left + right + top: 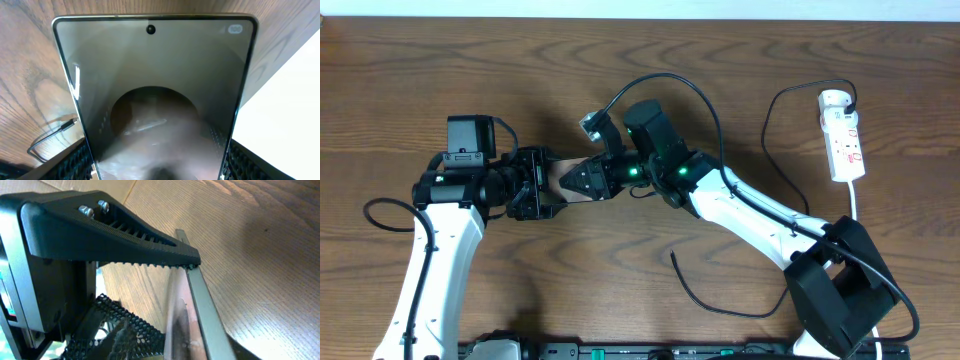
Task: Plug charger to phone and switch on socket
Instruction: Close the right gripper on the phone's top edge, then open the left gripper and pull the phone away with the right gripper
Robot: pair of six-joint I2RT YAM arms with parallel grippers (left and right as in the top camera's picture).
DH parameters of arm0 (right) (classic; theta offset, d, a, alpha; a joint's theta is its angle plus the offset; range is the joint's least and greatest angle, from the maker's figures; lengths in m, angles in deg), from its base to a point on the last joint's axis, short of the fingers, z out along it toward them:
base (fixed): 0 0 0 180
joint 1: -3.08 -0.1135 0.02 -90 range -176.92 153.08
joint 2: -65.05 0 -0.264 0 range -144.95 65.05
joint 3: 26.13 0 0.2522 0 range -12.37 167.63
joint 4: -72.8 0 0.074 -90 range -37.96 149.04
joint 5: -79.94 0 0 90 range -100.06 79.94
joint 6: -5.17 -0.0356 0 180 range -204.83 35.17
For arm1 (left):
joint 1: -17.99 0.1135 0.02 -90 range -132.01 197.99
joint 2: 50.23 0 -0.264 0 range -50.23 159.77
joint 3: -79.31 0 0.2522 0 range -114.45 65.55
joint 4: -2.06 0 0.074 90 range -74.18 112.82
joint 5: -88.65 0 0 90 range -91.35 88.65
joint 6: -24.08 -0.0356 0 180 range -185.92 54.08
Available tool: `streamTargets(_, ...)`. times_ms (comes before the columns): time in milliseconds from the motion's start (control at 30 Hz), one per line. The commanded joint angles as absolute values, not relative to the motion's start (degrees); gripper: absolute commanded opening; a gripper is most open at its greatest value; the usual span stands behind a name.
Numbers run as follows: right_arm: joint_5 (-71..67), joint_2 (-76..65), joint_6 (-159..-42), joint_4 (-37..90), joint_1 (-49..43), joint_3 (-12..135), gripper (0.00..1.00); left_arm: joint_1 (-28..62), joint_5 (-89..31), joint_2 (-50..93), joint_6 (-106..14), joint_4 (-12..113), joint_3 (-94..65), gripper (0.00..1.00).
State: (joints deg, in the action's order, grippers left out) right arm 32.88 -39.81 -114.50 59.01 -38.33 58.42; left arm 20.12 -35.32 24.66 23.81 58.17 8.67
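— The phone [155,70]?
— Glossy dark face, silvery edges.
— And the rest?
— Black charger [66,125] tip lies loose near the phone; white red-marked socket [844,140] sits well away from it.

The left arm [430,250] and right arm [750,210] are white with black joints, green lights [655,172] glow behind the right gripper [572,181], and its toothed black finger [115,235] carries two silver screws [95,208].
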Motion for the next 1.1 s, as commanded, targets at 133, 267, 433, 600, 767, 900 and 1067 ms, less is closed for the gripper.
streamTargets(133, 34.4, -40.1, -114.2, 59.1, -39.3, 59.1, 0.23, 19.2, -38.2, 24.5, 24.0, 57.5, 7.7, 0.07)
streamTargets(267, 34.4, -40.1, -114.2, 59.1, -39.3, 59.1, 0.11, 19.2, -38.2, 24.5, 24.0, 57.5, 7.7, 0.07)
streamTargets(433, 34.4, -40.1, -114.2, 59.1, -39.3, 59.1, 0.04, 19.2, -38.2, 24.5, 24.0, 57.5, 7.7, 0.07)
streamTargets(600, 34.4, -40.1, -114.2, 59.1, -39.3, 59.1, 0.03, 19.2, -38.2, 24.5, 24.0, 57.5, 7.7, 0.07)
streamTargets(767, 33.8, -40.1, -114.1, 59.1, -39.1, 59.1, 0.04, 19.3, -38.2, 24.5, 23.9, 57.5, 7.7, 0.79)
streamTargets(900, 33.8, -40.1, -114.2, 58.9, -38.3, 59.1, 0.04, 19.3, -38.2, 24.5, 23.9, 57.2, 7.7, 0.89)
streamTargets(1067, 33.8, -40.1, -114.1, 58.9, -36.9, 59.1, 0.03, 19.5, -38.6, 24.4, 21.6, 55.5, 7.7, 0.89)
